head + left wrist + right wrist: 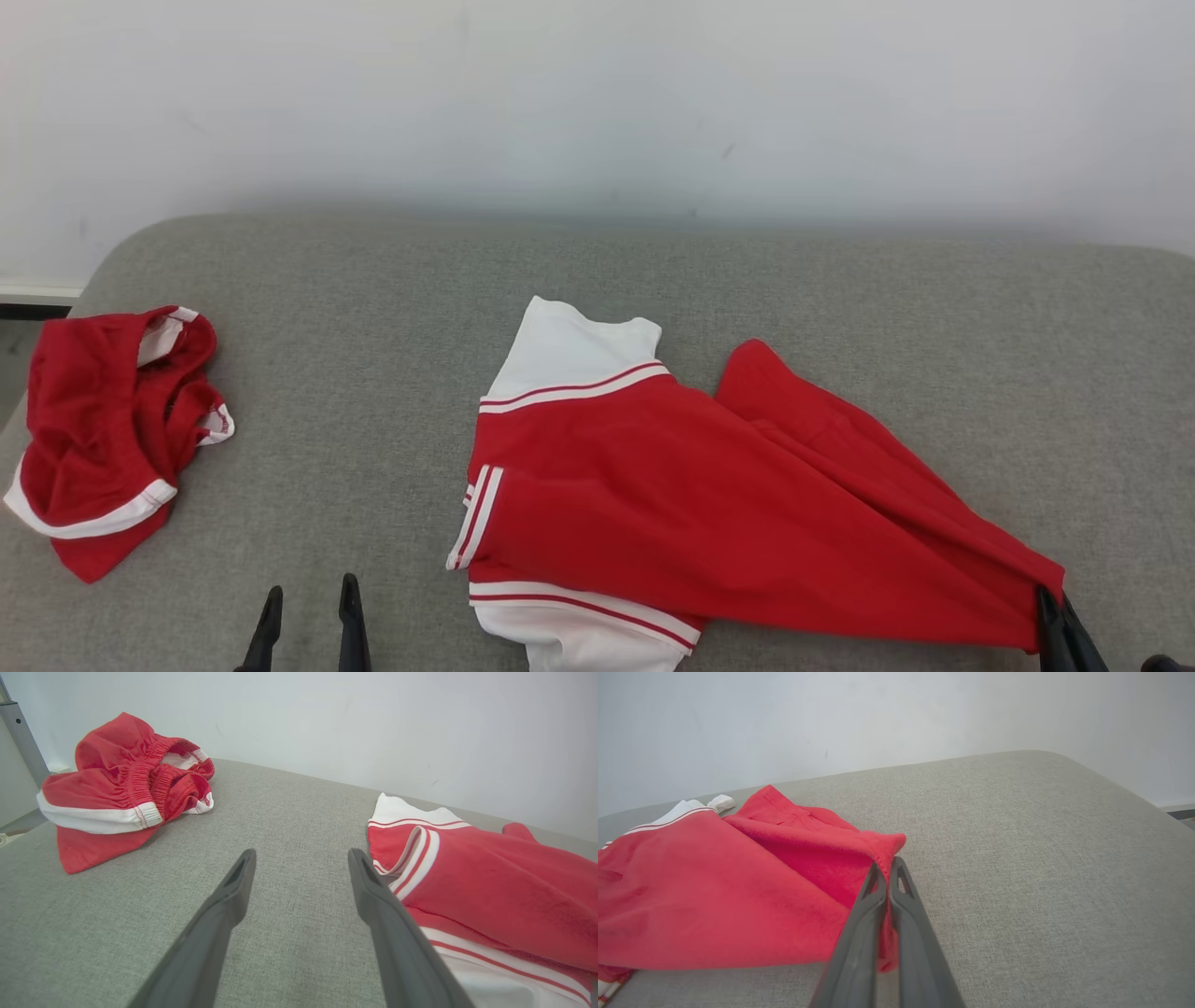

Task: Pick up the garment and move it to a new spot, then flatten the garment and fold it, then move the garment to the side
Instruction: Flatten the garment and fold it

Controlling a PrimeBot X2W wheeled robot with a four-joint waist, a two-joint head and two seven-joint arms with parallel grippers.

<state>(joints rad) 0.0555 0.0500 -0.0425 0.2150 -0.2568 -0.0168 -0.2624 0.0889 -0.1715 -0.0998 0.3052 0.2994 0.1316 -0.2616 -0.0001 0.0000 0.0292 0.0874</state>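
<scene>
The garment [672, 495] is a red shirt with white, red-striped sleeves, lying crumpled in the middle of the grey cushioned surface [392, 299]. My right gripper [1053, 597] is shut on its red hem corner at the lower right; in the right wrist view the cloth [817, 858] is pinched between the closed fingers of that gripper [887, 868]. My left gripper [308, 597] stands open over bare surface, just left of the shirt's lower sleeve. In the left wrist view the left gripper [301, 863] holds nothing, with the shirt [490, 886] to its right.
A second red piece with white trim [112, 429] lies bunched at the surface's left edge, also visible in the left wrist view as red shorts [121, 788]. A pale wall [597, 103] runs behind the surface. The surface's right corner [1111, 793] drops off to the floor.
</scene>
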